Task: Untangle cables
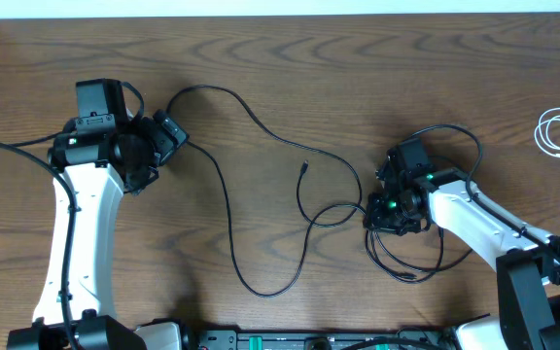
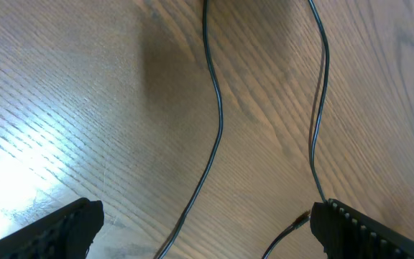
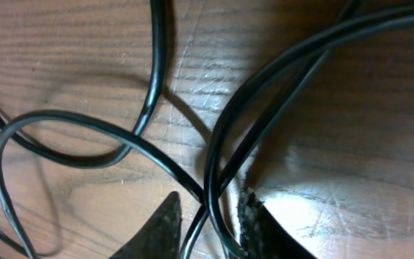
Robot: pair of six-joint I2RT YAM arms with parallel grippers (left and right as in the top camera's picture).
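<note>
Long black cables (image 1: 270, 293) trail across the wood table between the two arms, and one loose plug end (image 1: 304, 167) lies mid-table. My left gripper (image 1: 171, 136) is wide open at the far left. In its wrist view one strand (image 2: 218, 108) passes between the fingers of the left gripper (image 2: 207, 234), and a plug tip (image 2: 304, 218) lies beside the right finger. My right gripper (image 1: 379, 210) sits low over a knot of loops. In the right wrist view the right gripper (image 3: 208, 216) is narrowly parted, with crossing strands (image 3: 210, 191) between the fingers. A white cord (image 1: 542, 133) is coiled at the far right.
The right arm's own thicker wire arcs above its wrist (image 1: 450, 131). The table's far edge (image 1: 280, 17) runs along the top, and a black fixture (image 1: 290, 340) sits at the near edge between the arm bases.
</note>
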